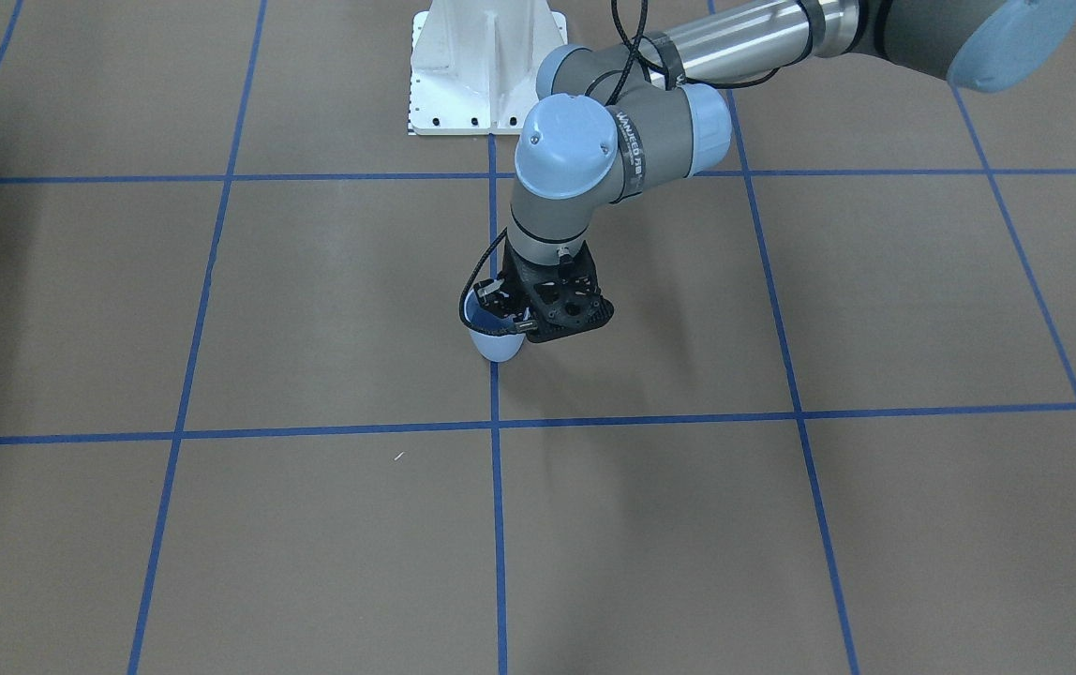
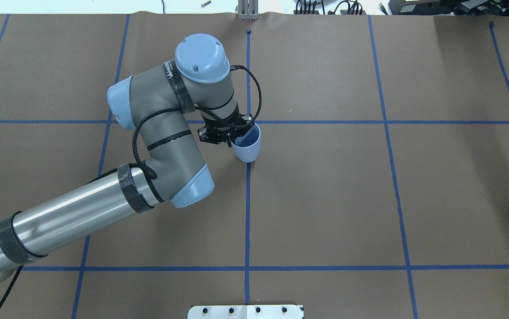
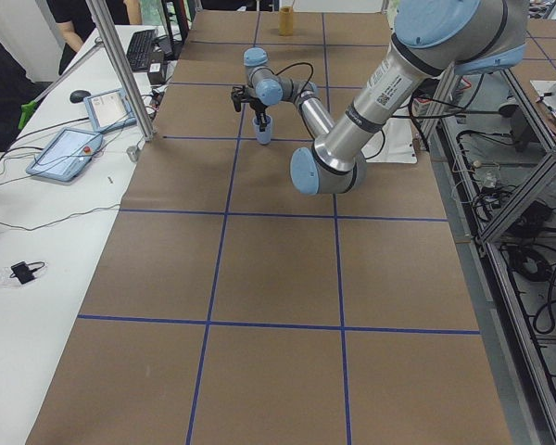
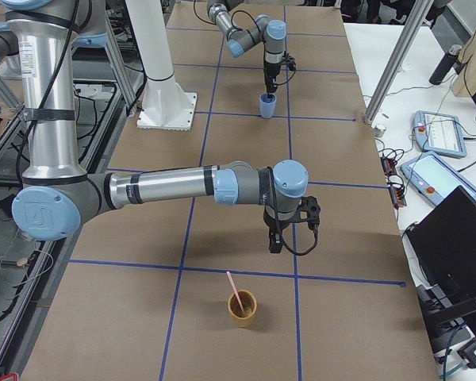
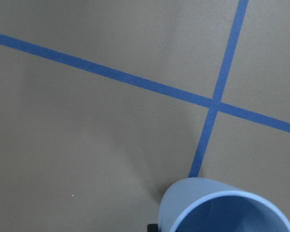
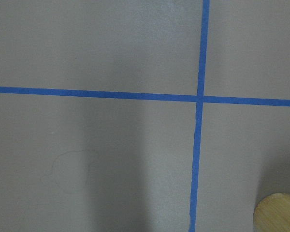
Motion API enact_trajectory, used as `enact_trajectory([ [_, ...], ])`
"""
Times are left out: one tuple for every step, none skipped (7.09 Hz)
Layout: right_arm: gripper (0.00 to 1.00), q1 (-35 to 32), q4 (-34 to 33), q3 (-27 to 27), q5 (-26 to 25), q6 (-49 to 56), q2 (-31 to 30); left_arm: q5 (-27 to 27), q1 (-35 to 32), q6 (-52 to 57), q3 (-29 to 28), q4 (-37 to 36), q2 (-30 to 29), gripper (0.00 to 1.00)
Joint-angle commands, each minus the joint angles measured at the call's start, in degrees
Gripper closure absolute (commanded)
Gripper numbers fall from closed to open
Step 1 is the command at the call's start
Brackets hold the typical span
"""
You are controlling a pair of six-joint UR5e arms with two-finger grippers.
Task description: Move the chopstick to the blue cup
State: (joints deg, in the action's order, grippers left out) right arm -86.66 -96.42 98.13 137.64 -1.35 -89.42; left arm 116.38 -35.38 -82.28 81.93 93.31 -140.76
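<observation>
At the surface's central tape crossing, your left pincer sits at the blue cup's rim; you cannot tell whether it grips. Well apart, the chopstick leans in a tan cup, with the right pincer near it, its jaws open.

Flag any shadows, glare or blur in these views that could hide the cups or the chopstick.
Overhead exterior: sharp, glare on the left arm's metal tube, blue cup clear. Right wrist-mounted: a shadow band down the brown paper; tan cup rim blurred in the corner. Left wrist-mounted: blue cup cut off by the bottom edge. Exterior right: chopstick thin but visible in the tan cup.
</observation>
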Motion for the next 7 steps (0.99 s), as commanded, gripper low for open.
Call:
enact_trajectory([
  [0.0,-0.1,0.0,0.0,-0.1,0.4,0.4,-0.1,-0.1,-0.2,2.2,1.1,0.3,0.03],
  [0.0,-0.3,-0.1,0.8,-0.1,0.6,0.4,0.3,-2.1,0.5,4.4,0.2,0.4,0.03],
  [0.0,-1.9,-0.3,2.0,-0.4,3.8,-0.5,0.6,-4.1,3.4,5.8,-2.2,0.4,0.03],
  [0.0,-4.1,-0.5,1.5,-0.5,10.8,-1.5,0.6,-5.5,6.7,8.2,-6.7,0.5,0.02],
  [0.0,-6.7,-0.8,1.6,-0.6,17.8,-2.2,0.7,-5.9,7.9,11.4,-9.3,1.1,0.02],
  [0.0,-8.6,-0.8,1.2,-1.4,26.6,-3.6,0.7,-5.9,7.8,12.5,-9.9,1.4,0.02],
  [0.0,-9.4,-0.7,1.4,-3.9,32.5,-4.1,0.7,-5.9,7.8,12.5,-9.8,1.4,0.02],
])
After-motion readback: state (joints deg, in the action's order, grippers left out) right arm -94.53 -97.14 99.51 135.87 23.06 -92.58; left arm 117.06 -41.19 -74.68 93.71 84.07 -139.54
